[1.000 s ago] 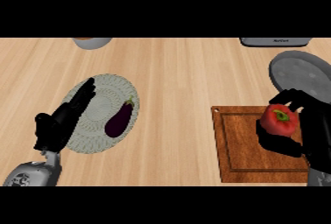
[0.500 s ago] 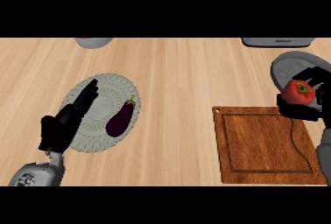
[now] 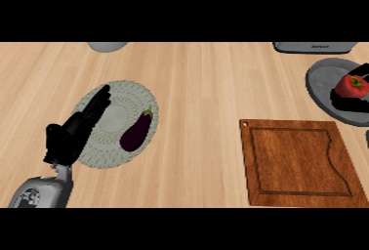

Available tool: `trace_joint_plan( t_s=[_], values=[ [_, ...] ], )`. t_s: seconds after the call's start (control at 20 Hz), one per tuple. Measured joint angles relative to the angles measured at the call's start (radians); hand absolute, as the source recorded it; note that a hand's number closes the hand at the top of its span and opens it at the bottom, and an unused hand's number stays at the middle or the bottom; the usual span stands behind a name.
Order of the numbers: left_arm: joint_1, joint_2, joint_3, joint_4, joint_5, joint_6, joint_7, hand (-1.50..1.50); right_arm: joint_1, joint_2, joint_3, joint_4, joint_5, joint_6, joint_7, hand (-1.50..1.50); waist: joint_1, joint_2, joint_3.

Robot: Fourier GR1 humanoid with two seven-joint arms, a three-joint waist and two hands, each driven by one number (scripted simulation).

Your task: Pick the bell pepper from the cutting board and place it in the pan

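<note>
The red bell pepper [image 3: 353,86] is at the right edge of the head view, over the grey pan [image 3: 321,80]. My right hand [image 3: 347,103] shows only as black fingers curled under and beside the pepper; the rest of it is cut off by the edge, and whether the pepper touches the pan's bottom is not visible. The wooden cutting board [image 3: 299,163] lies bare at the lower right. My left hand [image 3: 74,133] rests open with straight fingers at the lower left, over the rim of a plate.
A pale patterned plate [image 3: 119,97] left of centre holds a dark purple eggplant [image 3: 135,131]. A grey round object [image 3: 108,46] sits at the far edge, and a grey appliance [image 3: 314,47] at the far right.
My right hand has carried the bell pepper off the cutting board, away and to the right, to above the pan. The left hand has barely moved.
</note>
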Motion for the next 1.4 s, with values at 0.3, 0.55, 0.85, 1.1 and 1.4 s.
trace_joint_plan(
  t_s=[0.3, 0.55, 0.85, 1.1, 1.4],
  values=[
    [-0.021, -0.026, -0.015, 0.003, -0.023, 0.010, 0.011, 0.00, -0.157, -0.082, -0.080, 0.349, -0.029, -0.074, -0.188, 1.50, 0.011, 0.005, 0.001],
    [-0.020, -0.027, -0.014, -0.008, -0.022, -0.002, 0.010, 0.00, -0.235, -0.123, -0.123, 0.537, -0.040, -0.125, -0.293, 1.50, 0.024, 0.010, 0.002],
    [-0.048, -0.032, -0.012, 0.004, -0.024, -0.008, 0.008, 0.00, -0.271, -0.190, -0.133, 0.700, -0.020, -0.084, -0.229, -1.50, 0.040, 0.019, 0.003],
    [-0.049, -0.038, -0.020, -0.003, -0.025, -0.012, 0.010, 0.00, -0.303, -0.215, -0.136, 0.776, -0.017, 0.005, -0.185, -1.50, 0.056, 0.026, 0.005],
    [-0.049, -0.045, -0.024, -0.003, -0.028, -0.011, 0.010, 0.00, -0.324, -0.208, -0.223, 0.783, -0.108, 0.066, -0.256, -1.50, 0.059, 0.030, 0.009]
  ],
)
